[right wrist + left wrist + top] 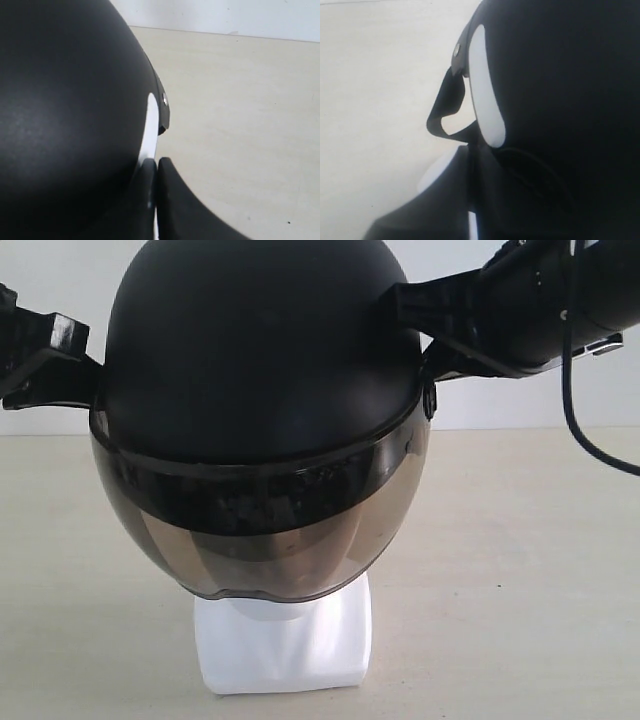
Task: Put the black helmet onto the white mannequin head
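Note:
The black helmet sits down over the white mannequin head. Its smoky visor covers the face, so only the blocky neck base shows. My left gripper presses in at one side of the shell and my right gripper at the other. In the left wrist view the gripper has its jaws almost together beside the helmet; a chin strap hangs in a loop and a white sliver of head shows. In the right wrist view the gripper is pinched at the rim of the helmet.
The head stands on a pale beige table with a white wall behind. A black cable hangs from the right arm. Nothing else lies on the table in these views.

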You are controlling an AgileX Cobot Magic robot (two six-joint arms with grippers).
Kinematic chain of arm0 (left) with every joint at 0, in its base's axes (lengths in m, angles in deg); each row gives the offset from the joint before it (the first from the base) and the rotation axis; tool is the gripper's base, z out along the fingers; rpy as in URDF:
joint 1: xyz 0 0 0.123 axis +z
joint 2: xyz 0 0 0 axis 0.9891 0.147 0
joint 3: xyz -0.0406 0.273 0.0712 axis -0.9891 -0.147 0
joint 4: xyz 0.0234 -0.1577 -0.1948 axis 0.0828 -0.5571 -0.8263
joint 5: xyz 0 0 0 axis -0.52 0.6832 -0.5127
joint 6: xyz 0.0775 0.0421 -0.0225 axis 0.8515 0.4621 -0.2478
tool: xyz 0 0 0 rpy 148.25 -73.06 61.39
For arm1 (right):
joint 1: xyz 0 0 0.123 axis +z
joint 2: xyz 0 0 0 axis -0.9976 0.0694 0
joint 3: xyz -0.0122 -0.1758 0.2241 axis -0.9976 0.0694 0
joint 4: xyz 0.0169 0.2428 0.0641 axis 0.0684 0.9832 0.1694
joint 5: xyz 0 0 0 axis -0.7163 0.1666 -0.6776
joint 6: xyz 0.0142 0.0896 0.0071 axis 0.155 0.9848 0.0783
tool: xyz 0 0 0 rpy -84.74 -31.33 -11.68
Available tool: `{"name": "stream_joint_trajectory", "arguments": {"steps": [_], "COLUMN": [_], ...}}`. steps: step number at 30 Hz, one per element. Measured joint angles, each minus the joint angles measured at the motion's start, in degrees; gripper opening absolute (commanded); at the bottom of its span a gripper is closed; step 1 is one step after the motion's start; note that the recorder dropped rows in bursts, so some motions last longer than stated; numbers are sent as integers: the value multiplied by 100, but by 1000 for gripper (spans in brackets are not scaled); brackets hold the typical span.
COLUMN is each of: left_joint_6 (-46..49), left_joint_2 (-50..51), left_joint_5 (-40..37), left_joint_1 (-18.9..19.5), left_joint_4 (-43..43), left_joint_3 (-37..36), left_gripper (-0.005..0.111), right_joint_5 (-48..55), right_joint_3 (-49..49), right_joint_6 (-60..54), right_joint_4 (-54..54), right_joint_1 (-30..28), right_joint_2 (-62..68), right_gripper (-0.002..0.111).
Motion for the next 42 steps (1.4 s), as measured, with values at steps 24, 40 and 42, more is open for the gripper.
{"name": "stream_joint_trajectory", "arguments": {"steps": [24, 40, 42], "left_joint_6": [-47, -51, -51], "left_joint_2": [-64, -145, -200], "left_joint_5": [-137, -180, -180], "left_joint_1": [0, 0, -24], "left_joint_4": [1, 94, 137], "left_joint_3": [-10, -10, -10], "left_gripper": [4, 4, 4], "right_joint_5": [-313, -276, -216], "right_joint_3": [-35, -141, -141], "right_joint_6": [676, 897, 913], "right_joint_4": [-960, -1249, -1277], "right_joint_1": [-18, -18, -23], "right_joint_2": [-48, -94, -108], "right_gripper": [0, 0, 0]}}
